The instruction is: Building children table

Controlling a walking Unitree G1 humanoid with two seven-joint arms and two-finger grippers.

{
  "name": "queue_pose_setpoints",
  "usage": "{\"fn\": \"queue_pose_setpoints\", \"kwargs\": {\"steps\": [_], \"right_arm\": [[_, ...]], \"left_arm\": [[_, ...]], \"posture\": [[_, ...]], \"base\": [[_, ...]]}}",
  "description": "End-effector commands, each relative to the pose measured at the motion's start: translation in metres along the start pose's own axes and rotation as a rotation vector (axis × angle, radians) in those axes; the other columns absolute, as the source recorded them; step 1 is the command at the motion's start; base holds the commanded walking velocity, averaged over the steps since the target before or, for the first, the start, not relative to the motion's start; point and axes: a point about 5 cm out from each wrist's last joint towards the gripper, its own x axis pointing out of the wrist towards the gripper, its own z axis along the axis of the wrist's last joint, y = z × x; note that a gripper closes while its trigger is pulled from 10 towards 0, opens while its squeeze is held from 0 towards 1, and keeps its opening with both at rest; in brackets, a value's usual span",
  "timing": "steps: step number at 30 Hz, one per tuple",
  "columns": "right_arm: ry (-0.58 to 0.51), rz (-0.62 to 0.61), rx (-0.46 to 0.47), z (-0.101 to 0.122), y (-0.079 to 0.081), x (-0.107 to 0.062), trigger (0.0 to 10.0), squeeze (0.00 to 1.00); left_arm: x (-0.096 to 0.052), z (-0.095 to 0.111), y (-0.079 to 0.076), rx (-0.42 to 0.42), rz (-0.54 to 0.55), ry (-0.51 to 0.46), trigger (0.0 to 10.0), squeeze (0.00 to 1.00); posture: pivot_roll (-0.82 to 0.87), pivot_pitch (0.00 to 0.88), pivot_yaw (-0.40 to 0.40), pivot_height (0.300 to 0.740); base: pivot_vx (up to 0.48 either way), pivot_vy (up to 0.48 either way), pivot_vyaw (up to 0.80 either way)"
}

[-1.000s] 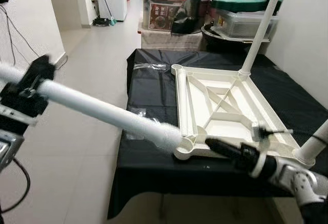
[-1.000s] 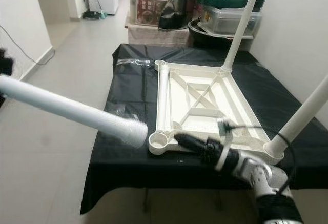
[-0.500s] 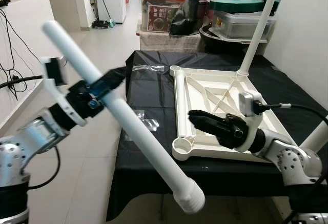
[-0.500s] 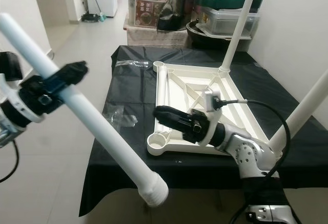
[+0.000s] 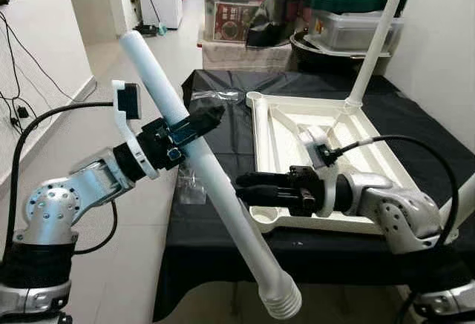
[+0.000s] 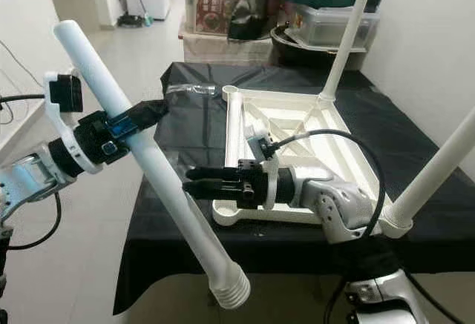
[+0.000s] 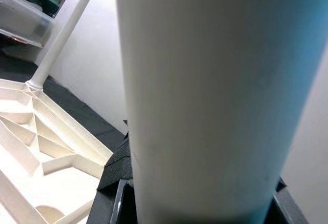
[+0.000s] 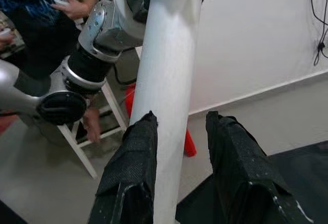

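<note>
Now your left hand (image 5: pixel 194 126) grips the third leg (image 5: pixel 210 186), right hand (image 5: pixel 249 190) spread beside it; two legs (image 5: pixel 377 36) seated in the tabletop (image 5: pixel 324 162), two sockets open.

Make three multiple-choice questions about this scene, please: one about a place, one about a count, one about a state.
1. Where does the upturned tabletop lie?
A. on the floor
B. on the black cloth
C. on a storage box

2. How many legs already stand in the tabletop's corners?
A. none
B. two
C. four

3. What is the left pincer doing?
A. hanging open at the robot's side
B. resting on the tabletop
C. holding the loose leg

Answers:
1 B, the white tabletop rests on the cloth-covered surface.
2 B, one leg rises at the far right corner and another at the near right corner; the two left sockets are bare.
3 C, its fingers are shut on the loose leg, held slanting in the air, while the open right pincer reaches toward it.
</note>
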Motion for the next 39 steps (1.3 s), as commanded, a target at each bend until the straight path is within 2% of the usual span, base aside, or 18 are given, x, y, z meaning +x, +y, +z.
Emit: {"fn": "queue_pose_setpoints", "kwargs": {"steps": [1,2,4,6,7,15,19,24,31,39], "right_arm": [[0.048,0.018,0.001,-0.003,0.002,0.007,10.0,0.00],[0.048,0.018,0.001,-0.003,0.002,0.007,10.0,0.00],[0.063,0.064,-0.003,-0.004,0.009,0.009,10.0,1.00],[0.081,0.062,0.002,-0.006,0.009,0.010,10.0,1.00],[0.093,0.058,0.006,-0.007,0.009,0.011,10.0,0.00],[0.128,0.093,-0.004,-0.009,0.013,0.015,10.0,0.00],[0.227,0.081,0.000,-0.018,0.012,0.025,10.0,0.00],[0.271,0.080,0.016,-0.024,0.013,0.031,10.0,0.00],[0.313,0.030,0.033,-0.030,0.008,0.039,10.0,0.00],[0.350,0.036,0.017,-0.034,0.010,0.043,10.0,0.00]], "left_arm": [[0.007,0.000,-0.004,0.010,-0.047,0.001,10.0,0.00],[0.007,0.000,-0.004,0.010,-0.047,0.001,10.0,0.00],[0.009,0.000,-0.001,0.025,-0.054,0.008,10.0,0.00],[0.010,0.000,0.000,0.031,-0.056,0.012,10.0,0.00],[0.011,0.000,0.000,0.034,-0.058,0.014,10.0,0.00],[0.013,0.001,0.003,0.050,-0.058,0.016,10.0,0.00],[0.018,0.000,0.005,0.071,-0.056,0.016,10.0,0.00],[0.022,0.000,0.006,0.092,-0.062,0.014,10.0,0.00],[0.026,0.000,0.007,0.101,-0.067,0.008,10.0,0.00],[0.030,0.004,0.009,0.120,-0.069,-0.007,10.0,0.00]], "posture": [[0.07,0.015,-0.044,0.740],[0.07,0.015,-0.044,0.740],[0.07,0.018,-0.044,0.740],[0.06,0.019,-0.043,0.740],[0.06,0.019,-0.043,0.740],[0.07,0.022,-0.048,0.740],[0.06,0.023,-0.048,0.740],[0.06,0.025,-0.048,0.740],[0.05,0.028,-0.049,0.740],[0.05,0.027,-0.047,0.740]], "base": [[0.000,0.000,0.00],[0.000,0.000,0.00],[0.000,0.000,0.00],[0.000,0.000,0.00],[0.000,0.000,0.00],[0.000,0.000,0.00],[0.000,0.000,0.00],[0.000,0.000,0.00],[0.000,0.000,0.00],[0.000,0.000,0.00]]}}
